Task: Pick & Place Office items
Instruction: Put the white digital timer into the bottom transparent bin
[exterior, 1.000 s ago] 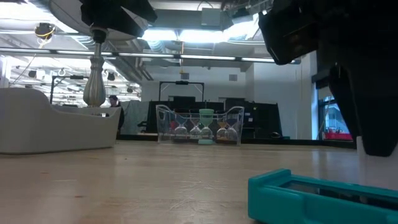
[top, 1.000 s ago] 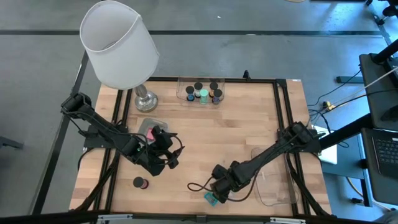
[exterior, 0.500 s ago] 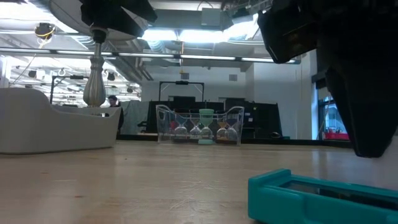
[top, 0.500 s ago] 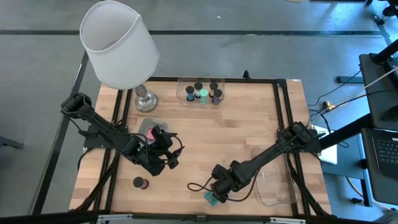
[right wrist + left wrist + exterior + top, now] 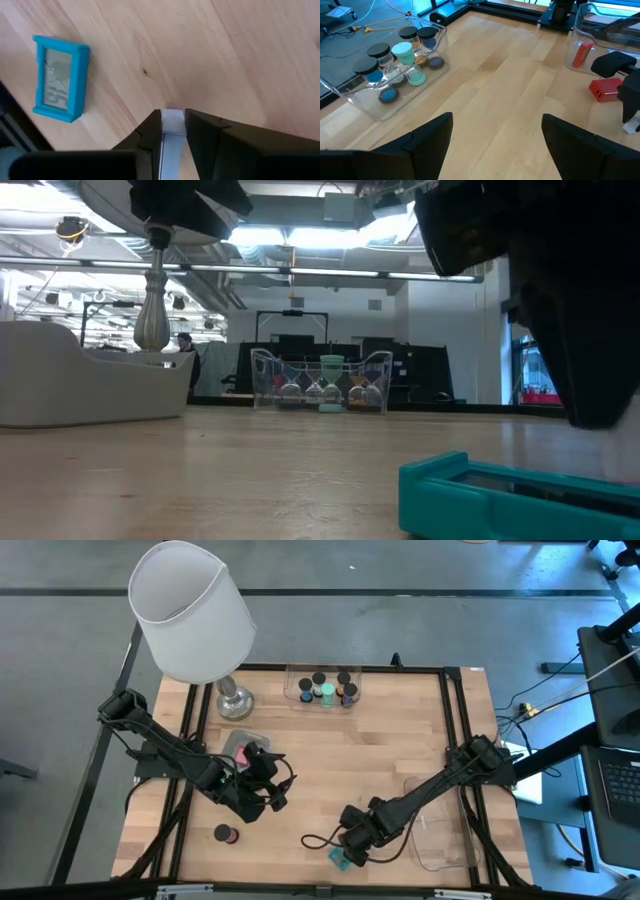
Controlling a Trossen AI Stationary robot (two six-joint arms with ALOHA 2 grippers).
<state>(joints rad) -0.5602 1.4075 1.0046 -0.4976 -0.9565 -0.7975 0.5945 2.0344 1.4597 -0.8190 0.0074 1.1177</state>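
Teal-framed block [image 5: 61,78] lies flat on the wooden table [image 5: 380,760] at the lower middle of the high view, just beside the right gripper [image 5: 352,840]; in the low view it fills the lower right corner, and in the right wrist view it sits at the upper left of the frame. Right gripper is clenched on a small white stick [image 5: 172,131], the pale piece pinched between its two dark fingers [image 5: 150,135] just above the wood. Left gripper [image 5: 495,142] hovers at the left centre of the high view, jaws released and holding nothing, with one red block [image 5: 606,90] in a clear tray [image 5: 600,35] and another on the wood outside it at the right edge of its wrist view. Far tray [image 5: 322,690], upper middle of the high view, holds several sand timers, most with black tops. One more timer [image 5: 226,833] lies loose on the wood at lower left. Lamp [image 5: 192,615] stands at upper left. Judgement: step in hand is carrying the stick to a tray, likely the near clear tray [image 5: 440,835] at lower right. Lift straight before travelling, keep the pinch firm since the stick is thin and could twist, and clear the tray wall before letting go.
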